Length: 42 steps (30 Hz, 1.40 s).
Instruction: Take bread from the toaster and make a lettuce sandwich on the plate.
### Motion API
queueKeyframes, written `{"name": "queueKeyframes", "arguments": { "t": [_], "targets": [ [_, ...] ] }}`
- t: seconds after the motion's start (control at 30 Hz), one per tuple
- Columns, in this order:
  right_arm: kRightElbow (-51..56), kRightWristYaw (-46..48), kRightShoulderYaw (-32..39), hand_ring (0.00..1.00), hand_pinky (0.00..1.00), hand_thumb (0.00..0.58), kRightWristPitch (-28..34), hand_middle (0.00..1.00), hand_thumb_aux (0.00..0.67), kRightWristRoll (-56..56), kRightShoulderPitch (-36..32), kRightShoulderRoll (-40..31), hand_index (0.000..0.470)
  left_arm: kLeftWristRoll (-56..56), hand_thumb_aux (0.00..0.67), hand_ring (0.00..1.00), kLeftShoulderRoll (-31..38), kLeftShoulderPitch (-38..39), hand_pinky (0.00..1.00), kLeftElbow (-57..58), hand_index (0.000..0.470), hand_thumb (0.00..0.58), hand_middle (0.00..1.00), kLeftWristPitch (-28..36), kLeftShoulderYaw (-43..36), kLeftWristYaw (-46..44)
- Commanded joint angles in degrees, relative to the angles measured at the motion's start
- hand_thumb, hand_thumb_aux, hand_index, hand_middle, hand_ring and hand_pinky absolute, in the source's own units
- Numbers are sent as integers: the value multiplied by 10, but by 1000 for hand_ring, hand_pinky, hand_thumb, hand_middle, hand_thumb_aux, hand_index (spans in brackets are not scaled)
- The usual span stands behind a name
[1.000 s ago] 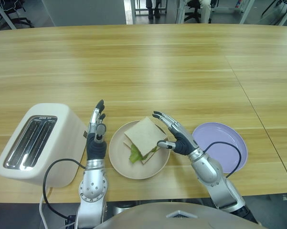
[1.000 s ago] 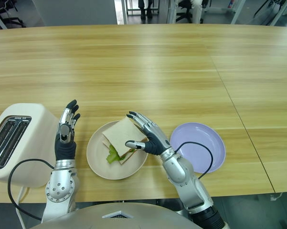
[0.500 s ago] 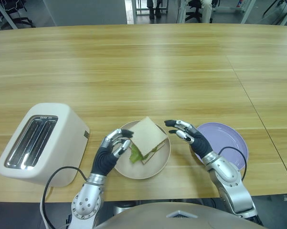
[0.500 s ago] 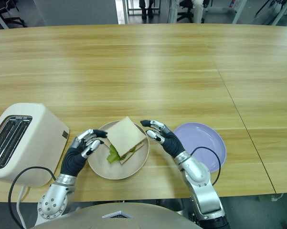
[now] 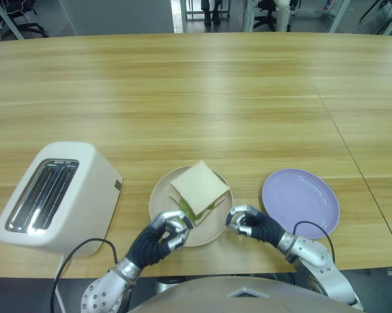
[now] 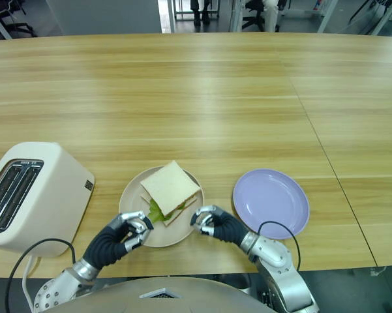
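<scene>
On the round tan plate (image 5: 160, 199) sat a soft-looking white-bread lettuce sandwich (image 5: 199, 187), best held gently by its edges. The left robot hand (image 5: 164, 233) and right robot hand (image 5: 246, 220) were curled, empty.

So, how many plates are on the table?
2. The beige plate, holding the sandwich, lies right of the toaster; the purple plate lies right of it. None seems hidden.

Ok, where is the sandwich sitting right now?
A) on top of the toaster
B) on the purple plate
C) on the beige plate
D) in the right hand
C: the sandwich lies on the beige plate, lettuce poking out at its near edge.
</scene>
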Motion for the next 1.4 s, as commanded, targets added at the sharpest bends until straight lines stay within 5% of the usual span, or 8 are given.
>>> {"name": "queueKeyframes", "arguments": {
  "t": [0.03, 1.0, 1.4],
  "targets": [
    [10, 10, 17, 1000, 1000, 580, 30, 1000, 670, 0, 6, -5, 460, 0, 670, 1000, 14, 7, 1000, 37, 460, 580, 1000, 4, -3, -22],
    [-6, -21, 45, 1000, 1000, 580, 233, 1000, 670, 26, -13, 6, 460, 40, 670, 1000, 47, -26, 1000, 76, 460, 580, 1000, 169, -29, -45],
    [93, -89, 40, 1000, 1000, 580, 216, 1000, 670, -29, -90, 59, 460, 100, 670, 1000, 27, -88, 1000, 72, 460, 580, 1000, 253, -56, -7]
  ]
}}
